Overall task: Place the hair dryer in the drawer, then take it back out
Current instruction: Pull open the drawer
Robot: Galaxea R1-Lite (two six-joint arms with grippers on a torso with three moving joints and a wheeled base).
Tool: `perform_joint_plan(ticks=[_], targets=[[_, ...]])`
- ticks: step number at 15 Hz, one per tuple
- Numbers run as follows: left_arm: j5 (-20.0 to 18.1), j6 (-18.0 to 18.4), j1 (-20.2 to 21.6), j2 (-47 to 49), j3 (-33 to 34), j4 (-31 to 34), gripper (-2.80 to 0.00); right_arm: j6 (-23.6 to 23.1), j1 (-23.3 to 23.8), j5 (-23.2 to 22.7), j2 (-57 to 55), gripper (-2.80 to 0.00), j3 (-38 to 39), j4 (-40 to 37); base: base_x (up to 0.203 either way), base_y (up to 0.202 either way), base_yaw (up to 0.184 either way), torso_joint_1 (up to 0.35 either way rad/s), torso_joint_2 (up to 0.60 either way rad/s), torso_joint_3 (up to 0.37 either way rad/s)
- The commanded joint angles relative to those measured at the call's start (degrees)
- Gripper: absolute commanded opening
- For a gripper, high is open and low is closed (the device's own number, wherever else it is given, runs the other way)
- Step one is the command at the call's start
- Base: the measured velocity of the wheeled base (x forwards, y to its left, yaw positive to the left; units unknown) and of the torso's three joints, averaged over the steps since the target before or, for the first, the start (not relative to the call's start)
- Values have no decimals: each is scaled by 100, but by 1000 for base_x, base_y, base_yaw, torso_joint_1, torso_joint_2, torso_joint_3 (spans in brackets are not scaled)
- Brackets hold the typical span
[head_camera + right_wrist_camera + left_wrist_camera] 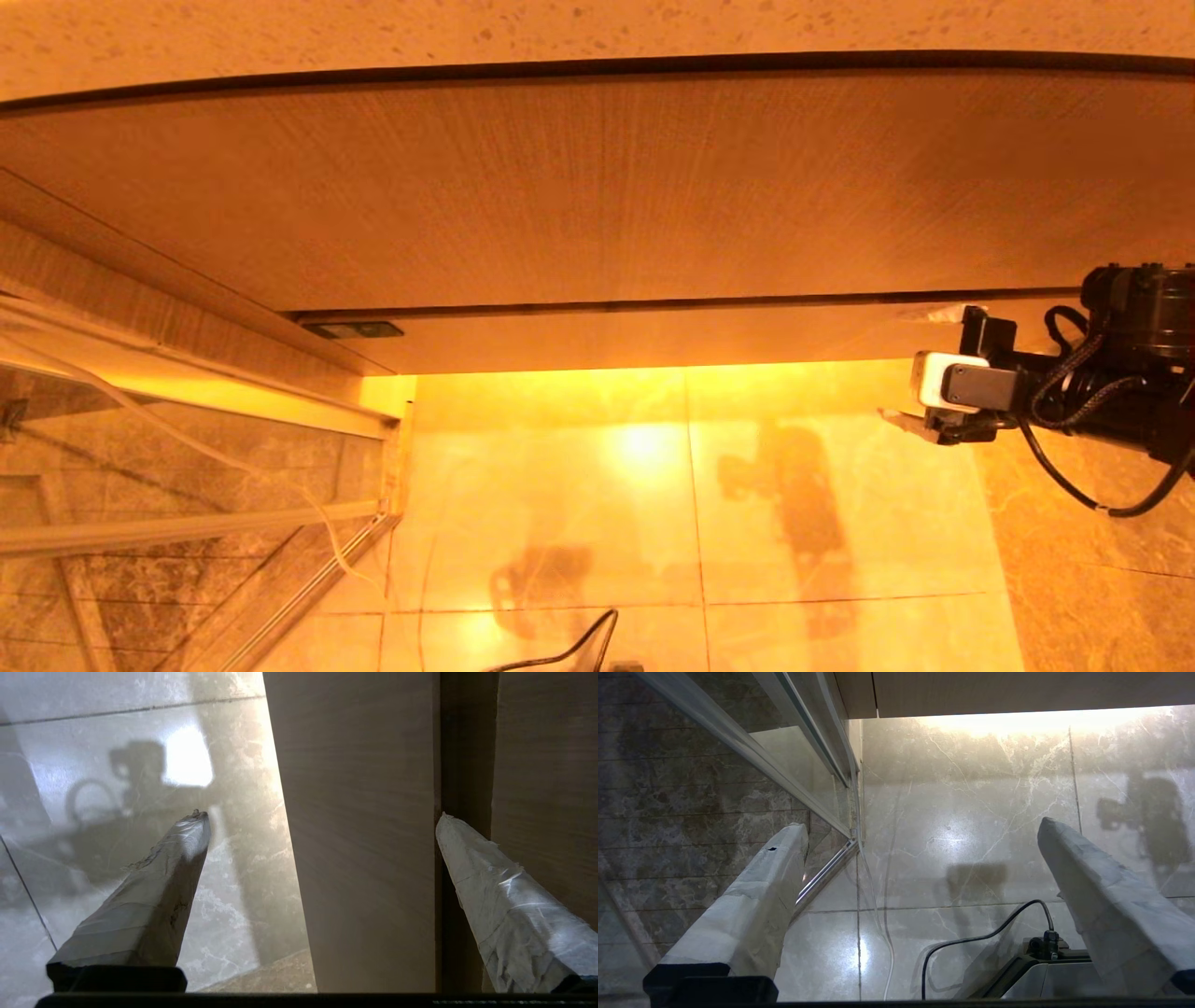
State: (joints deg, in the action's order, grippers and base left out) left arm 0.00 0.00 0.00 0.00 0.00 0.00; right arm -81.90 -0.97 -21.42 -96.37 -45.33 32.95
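Right gripper (910,369) gapes wide, empty — the shut, light-wood, handleless drawer (364,835) front dead ahead, straddled between its fingertips.

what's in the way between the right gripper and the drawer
Nothing visible: the open right gripper is at the right end of the drawer, fingers straddling its front, bare wood between them. The hair dryer is in no view; the left gripper hangs open over the floor.
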Motion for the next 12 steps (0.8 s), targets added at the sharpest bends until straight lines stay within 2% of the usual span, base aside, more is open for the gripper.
perform_joint_plan(ticks=[1, 4, 9, 12], targets=[[0, 0, 0, 0, 0, 0, 0, -19, -35, -20, -19, 0, 20, 50, 0, 0, 0, 0, 0, 0], [0, 0, 0, 0, 0, 0, 0, -8, -123, -70, -65, 0, 58, 97, 0, 0, 0, 0, 0, 0], [0, 0, 0, 0, 0, 0, 0, -64, -270, -681, -359, 0, -117, 113, 0, 0, 0, 0, 0, 0], [0, 0, 0, 0, 0, 0, 0, -115, -317, -802, -559, 0, -247, 433, 0, 0, 0, 0, 0, 0]])
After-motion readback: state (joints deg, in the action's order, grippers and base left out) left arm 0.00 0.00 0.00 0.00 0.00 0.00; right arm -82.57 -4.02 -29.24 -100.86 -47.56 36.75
